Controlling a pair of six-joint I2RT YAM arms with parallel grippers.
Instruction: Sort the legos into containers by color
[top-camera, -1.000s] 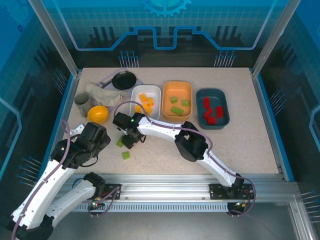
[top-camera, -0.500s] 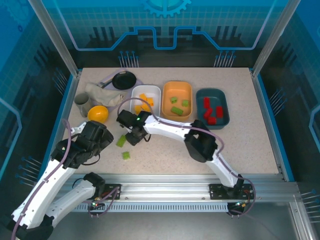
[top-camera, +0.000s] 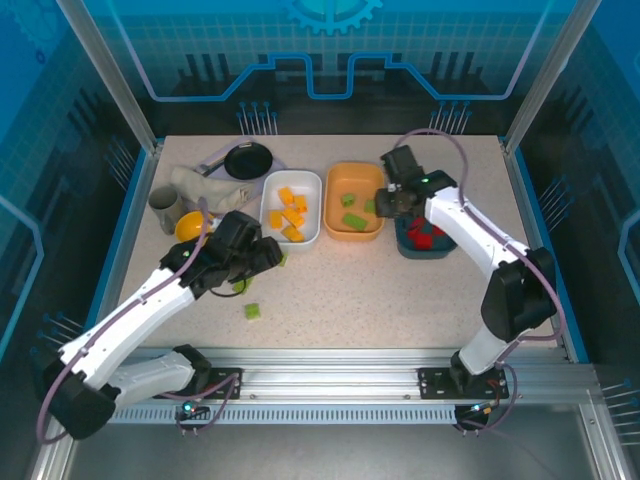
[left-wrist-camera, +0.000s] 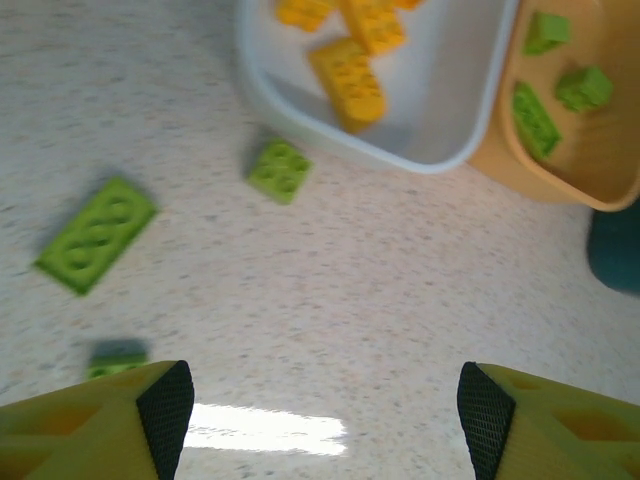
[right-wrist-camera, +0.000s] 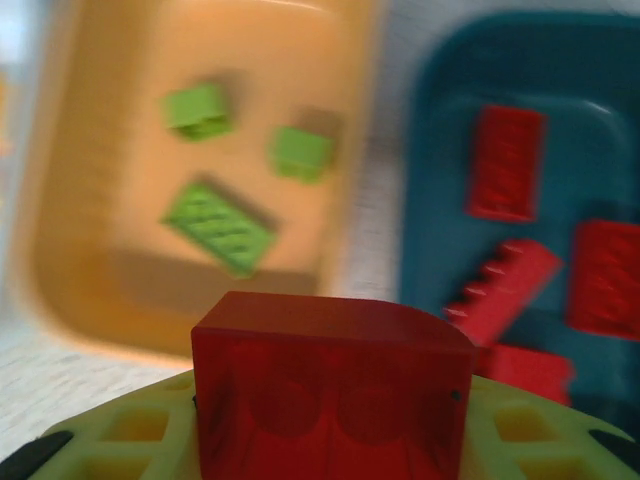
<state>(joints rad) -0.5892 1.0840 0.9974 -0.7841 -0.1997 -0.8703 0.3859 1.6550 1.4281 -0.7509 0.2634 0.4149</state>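
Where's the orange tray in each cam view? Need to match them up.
Top external: orange tray at back centre of the table.
Left wrist: upper right corner.
Right wrist: left half, blurred.
Shared landmark: long green brick lying inside it.

Nothing you can read here.
You get no legible word, number or brand; the one sign is a wordless gear emblem (top-camera: 335, 15) on the blue back panel (top-camera: 200, 60), and the red lego (right-wrist-camera: 330, 390) is too blurred to show any mark.
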